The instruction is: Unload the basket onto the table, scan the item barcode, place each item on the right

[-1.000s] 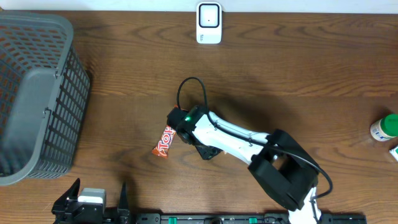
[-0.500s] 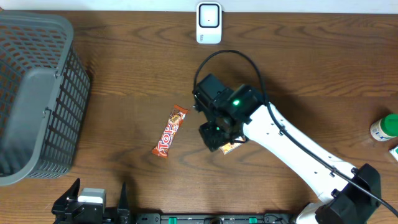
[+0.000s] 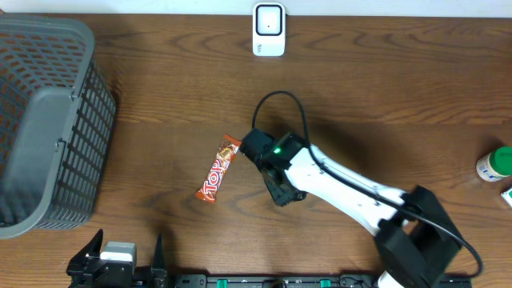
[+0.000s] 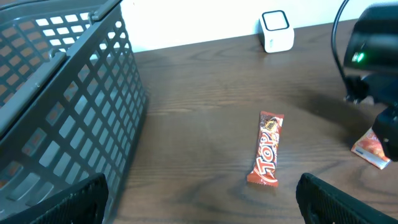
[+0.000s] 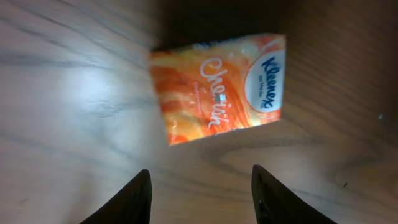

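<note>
Presently, right claw (image 5: 200, 186) is hanging with jaws apart and empty just over orange tissue pack (image 5: 217, 87), which is lying flat near mid-table, printed face up, untouched. Candy bar (image 3: 218, 170) is lying on table (image 3: 384, 88) just left of that arm, well apart from scanner (image 3: 269, 30) standing at the far edge; grey basket (image 3: 48, 120) is sitting at far left, bottle (image 3: 494, 163) at right edge. Left claw (image 4: 199, 205) is sitting at the near edge, spread wide, holding nothing.

Candy bar (image 4: 268, 149): "TOP". Orange tissue pack (image 5: 217, 87): "Kleenex", perhaps "Cherish".
</note>
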`<state>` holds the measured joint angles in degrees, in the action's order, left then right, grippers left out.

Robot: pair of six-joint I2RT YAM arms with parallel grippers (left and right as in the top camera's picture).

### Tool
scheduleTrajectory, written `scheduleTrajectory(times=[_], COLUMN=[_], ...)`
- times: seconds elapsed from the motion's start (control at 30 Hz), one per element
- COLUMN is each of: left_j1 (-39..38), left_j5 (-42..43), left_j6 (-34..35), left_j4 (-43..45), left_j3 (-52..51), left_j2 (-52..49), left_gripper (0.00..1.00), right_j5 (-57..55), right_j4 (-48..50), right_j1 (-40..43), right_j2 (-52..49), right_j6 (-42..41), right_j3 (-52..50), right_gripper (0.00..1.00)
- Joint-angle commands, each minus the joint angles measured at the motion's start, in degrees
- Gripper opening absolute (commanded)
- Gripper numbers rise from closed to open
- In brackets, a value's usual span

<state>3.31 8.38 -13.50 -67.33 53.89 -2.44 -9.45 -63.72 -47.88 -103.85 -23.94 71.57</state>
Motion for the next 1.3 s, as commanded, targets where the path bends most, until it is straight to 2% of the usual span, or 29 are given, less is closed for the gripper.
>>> scheduleTrajectory(times=[0.0, 0.23, 0.33, 0.67, 0.7, 0.8, 0.83, 0.97, 1.13, 1.27], left_j1=[-0.1, -0.1, -0.1, -0.1, -0.1, -0.1, -0.1, -0.1, -0.1, -0.1], left_j5=[-0.5, -0.5, -0.5, -0.5, -0.5, -0.5, -0.5, -0.5, -0.5, -0.5], left_j6=[-0.1, -0.1, -0.1, -0.1, -0.1, -0.1, -0.1, -0.1, -0.1, -0.1], left_j4=[0.0, 0.0, 0.0, 0.0, 0.0, 0.0, 0.0, 0.0, 0.0, 0.0], left_j3=[0.3, 0.3, 0.3, 0.3, 0.3, 0.3, 0.3, 0.3, 0.3, 0.3], left_j2=[0.1, 0.1, 0.1, 0.1, 0.1, 0.1, 0.1, 0.1, 0.1, 0.1], left_gripper=[0.96, 0.96, 0.96, 0.96, 0.96, 0.97, 0.96, 0.96, 0.96, 0.96], right_j5=[-3.1, -4.7, -5.3, -6.6, -6.6, -6.5, -6.5, -5.2, 0.8, 13.0], right_j4=[1.4, 3.0, 3.9, 6.4, 6.4, 6.3, 6.3, 5.6, -1.9, -4.8], right_j1=[-0.2, -0.2, -0.2, -0.7, -0.7, -1.2, -1.4, -2.5, -2.8, -2.3], right_j2=[-2.0, -3.0, -3.3, -9.9, -11.1, -13.7, -14.0, -13.8, -12.1, -8.3], right_j6=[-1.2, -0.8, -0.6, 0.9, 0.9, 0.8, 0.7, 0.2, 0.9, 10.1], right_j3=[-0.1, -0.1, -0.1, -0.1, -0.1, -0.1, -0.1, 0.9, 7.9, 13.3], right_gripper=[0.46, 0.47, 0.5, 0.51, 0.46, 0.1, 0.02, 0.01, 0.01, 0.01])
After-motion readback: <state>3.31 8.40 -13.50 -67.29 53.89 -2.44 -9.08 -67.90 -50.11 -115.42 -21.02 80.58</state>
